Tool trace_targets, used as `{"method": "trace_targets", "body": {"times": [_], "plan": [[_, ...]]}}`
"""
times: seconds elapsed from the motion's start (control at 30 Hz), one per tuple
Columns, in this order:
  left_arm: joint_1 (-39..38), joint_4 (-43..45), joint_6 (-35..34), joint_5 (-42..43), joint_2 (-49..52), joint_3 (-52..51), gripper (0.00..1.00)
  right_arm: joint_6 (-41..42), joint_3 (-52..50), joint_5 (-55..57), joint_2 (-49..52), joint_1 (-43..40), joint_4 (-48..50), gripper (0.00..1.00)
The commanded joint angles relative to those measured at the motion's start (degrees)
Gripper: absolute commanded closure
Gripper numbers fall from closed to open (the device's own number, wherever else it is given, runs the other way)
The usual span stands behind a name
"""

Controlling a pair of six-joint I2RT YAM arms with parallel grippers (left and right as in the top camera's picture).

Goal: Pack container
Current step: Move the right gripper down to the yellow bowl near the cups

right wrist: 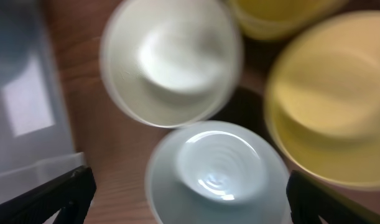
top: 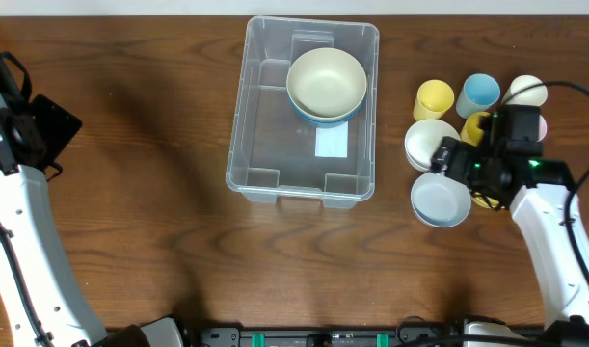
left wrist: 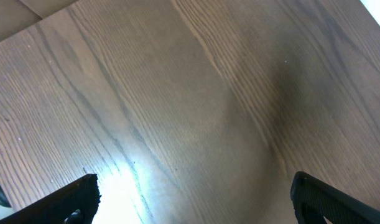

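**Container.** The container [top: 240, 125] sits on the table [top: 130, 202] at the centre-rear of the overhead view, its long side running front to back. A cream bowl [top: 326, 82] rests in its far end, nested on a second bowl of which only a bluish edge shows. The white label [top: 332, 141] on the base lies just in front of these bowls. The rest of the base is bare.

**Loose items.** To the right of the container stands a cluster of tableware:
- a yellow cup [top: 434, 99], a blue cup [top: 479, 93] and a cream cup [top: 526, 92] in the rear row;
- a white bowl [top: 425, 143] in front of the yellow cup;
- a pale blue bowl [top: 441, 200] nearest the front edge;
- a yellow bowl [right wrist: 333, 106], largely hidden under the arm in the overhead view.

**Right gripper.** The right gripper [right wrist: 188, 202] hangs above the pale blue bowl with its jaws spread wide — one fingertip shows on each side of the bowl in the wrist view. It holds nothing.

**Left gripper.** The left gripper [left wrist: 196, 205] is at the far left, well apart from the container, over bare wood. Its jaws are spread wide and carry nothing.
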Motion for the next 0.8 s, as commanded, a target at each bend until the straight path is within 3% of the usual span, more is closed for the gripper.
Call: {"method": "trace_targets", "body": {"times": [0.0, 0.37, 0.47, 0.77], "plan": [[0.26, -0.2, 0.74, -0.66, 0.07, 0.79, 0.02, 4.66, 1.01, 2.93, 0.35, -5.11, -2.36, 0.01], [0.26, -0.2, 0.74, -0.66, 0.07, 0.79, 0.02, 6.45, 1.01, 3.76, 0.37, -22.12, -7.28, 0.01], [0.26, -0.2, 0.74, -0.66, 0.07, 0.79, 0.02, 6.97, 0.96, 4.81, 0.59, -23.43, -6.84, 0.07], [0.26, -0.17, 0.74, -0.66, 0.07, 0.79, 0.02, 10.73, -1.79, 6.14, 8.79, -23.74, -0.37, 0.09]]}}
